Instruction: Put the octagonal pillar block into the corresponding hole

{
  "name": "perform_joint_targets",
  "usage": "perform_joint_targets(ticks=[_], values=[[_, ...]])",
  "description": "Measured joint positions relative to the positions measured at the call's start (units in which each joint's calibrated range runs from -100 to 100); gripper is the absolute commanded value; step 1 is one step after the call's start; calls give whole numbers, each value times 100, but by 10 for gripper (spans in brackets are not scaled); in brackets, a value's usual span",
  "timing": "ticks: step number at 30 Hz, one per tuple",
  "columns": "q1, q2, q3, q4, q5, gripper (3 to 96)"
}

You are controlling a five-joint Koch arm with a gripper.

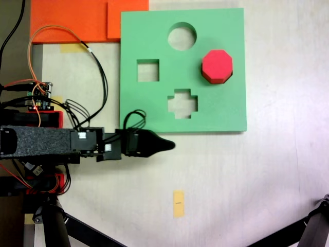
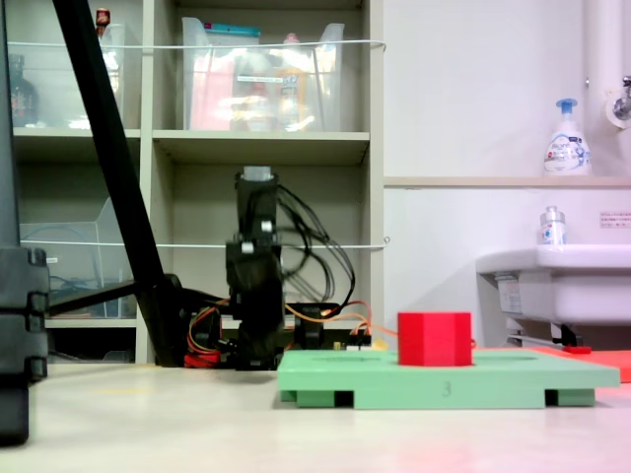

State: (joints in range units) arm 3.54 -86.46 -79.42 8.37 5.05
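While the octagonal pillar block is sitting in the corresponding hole of the green board, near its right edge in the first exterior view, we are seeing the end effector pressed together, empty, just off the board's bottom edge above the surface.

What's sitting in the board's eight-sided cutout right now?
The red octagonal block stands in it, its upper part above the green board. The cutout's edges and bottom are covered by the block. The pincer is off the board.
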Motion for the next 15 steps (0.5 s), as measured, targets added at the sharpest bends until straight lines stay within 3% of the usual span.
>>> perform_joint_targets(ticks=[6,11,15], values=[[151,-1149,-1970,470,-127,489],[142,-1300,-1979,69,-274,454],[112,-1300,-1960,-69,-274,497]])
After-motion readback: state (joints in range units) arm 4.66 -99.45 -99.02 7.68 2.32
